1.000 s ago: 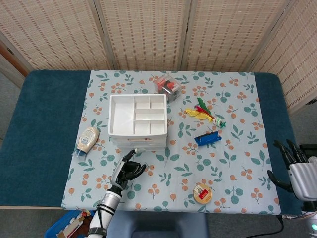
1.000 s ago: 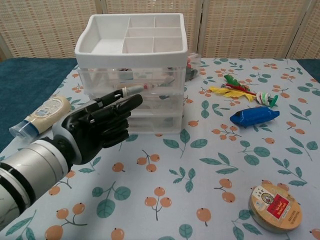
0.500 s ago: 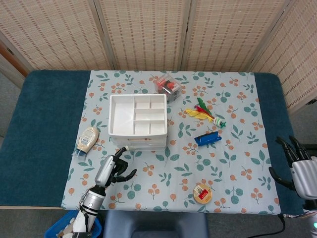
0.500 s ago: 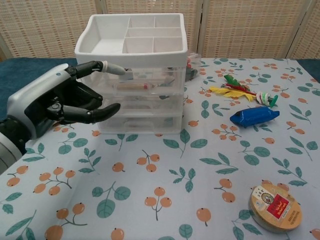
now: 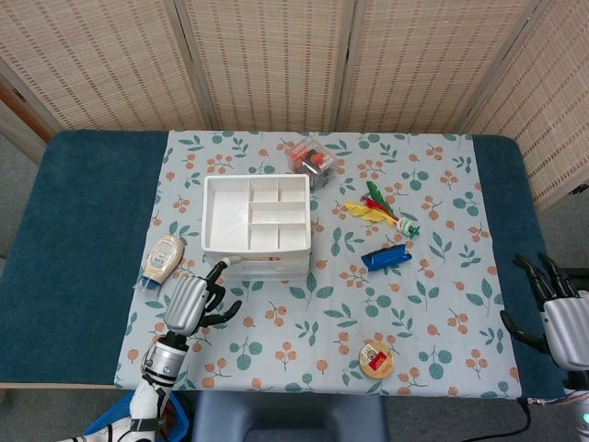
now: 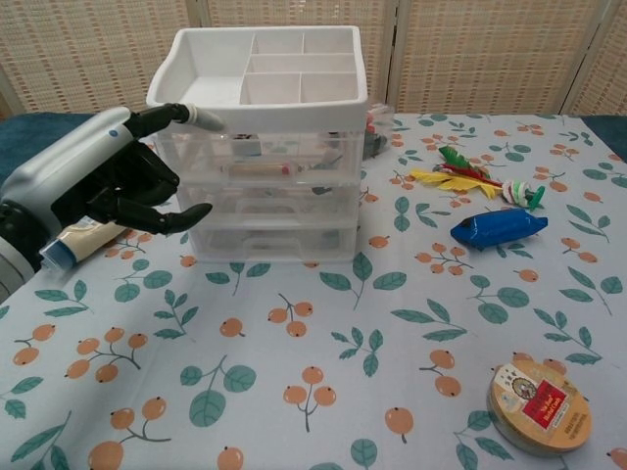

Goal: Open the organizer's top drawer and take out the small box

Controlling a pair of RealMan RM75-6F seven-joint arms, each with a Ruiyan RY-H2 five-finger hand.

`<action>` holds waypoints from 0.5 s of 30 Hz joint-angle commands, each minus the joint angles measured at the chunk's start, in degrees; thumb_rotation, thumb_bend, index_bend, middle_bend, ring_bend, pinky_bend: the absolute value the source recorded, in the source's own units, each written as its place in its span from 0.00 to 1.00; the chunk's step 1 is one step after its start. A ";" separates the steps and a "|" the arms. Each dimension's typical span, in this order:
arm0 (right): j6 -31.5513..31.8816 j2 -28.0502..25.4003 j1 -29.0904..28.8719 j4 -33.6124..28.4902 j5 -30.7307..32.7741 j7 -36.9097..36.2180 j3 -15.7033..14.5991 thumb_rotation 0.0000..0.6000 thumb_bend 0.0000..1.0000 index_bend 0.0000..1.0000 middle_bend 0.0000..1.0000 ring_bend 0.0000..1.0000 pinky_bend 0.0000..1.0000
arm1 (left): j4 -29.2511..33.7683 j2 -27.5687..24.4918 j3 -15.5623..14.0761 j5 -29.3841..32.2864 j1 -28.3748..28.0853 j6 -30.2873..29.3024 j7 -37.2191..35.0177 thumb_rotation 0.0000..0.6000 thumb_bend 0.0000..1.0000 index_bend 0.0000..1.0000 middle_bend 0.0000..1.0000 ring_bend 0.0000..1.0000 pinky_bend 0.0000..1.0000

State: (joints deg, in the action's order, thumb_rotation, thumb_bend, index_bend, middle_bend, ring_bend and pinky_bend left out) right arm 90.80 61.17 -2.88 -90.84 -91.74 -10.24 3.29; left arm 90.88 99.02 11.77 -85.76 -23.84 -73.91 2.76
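The white organizer [image 5: 256, 226] stands mid-table with a divided tray on top and clear drawers below, all pushed in. Its top drawer front [image 6: 284, 162] shows a few blurred items behind the plastic; I can make out a small white box. My left hand [image 6: 108, 181] hovers at the organizer's front left corner, fingers apart and holding nothing. One fingertip [image 6: 204, 118] reaches the corner just under the tray's rim. From above, the left hand [image 5: 190, 302] sits just in front of the organizer. My right hand [image 5: 557, 313] rests off the table's right edge, fingers spread and empty.
A squeeze bottle [image 6: 83, 240] lies behind the left hand. Right of the organizer lie a feathered toy [image 6: 470, 181] and a blue fish-shaped object [image 6: 498, 227]. A round tin [image 6: 539, 404] sits at the front right. A clear packet [image 5: 311, 161] lies behind the organizer.
My left hand has swung left, from in front of the drawers to the organizer's left front corner, its extended finger now at the tray's rim. The right hand has barely moved.
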 commanded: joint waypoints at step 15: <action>-0.21 0.31 0.11 0.29 0.32 -0.28 -0.15 1.00 0.33 0.01 0.17 0.03 0.13 | -2.97 0.92 -0.50 0.82 -2.11 -0.86 6.19 1.00 0.29 0.20 0.95 1.00 1.00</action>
State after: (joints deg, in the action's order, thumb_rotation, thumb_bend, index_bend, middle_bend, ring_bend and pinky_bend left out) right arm 90.58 61.48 -2.77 -90.55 -91.42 -10.53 3.14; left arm 88.06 99.87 11.28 -85.03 -25.78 -74.79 8.72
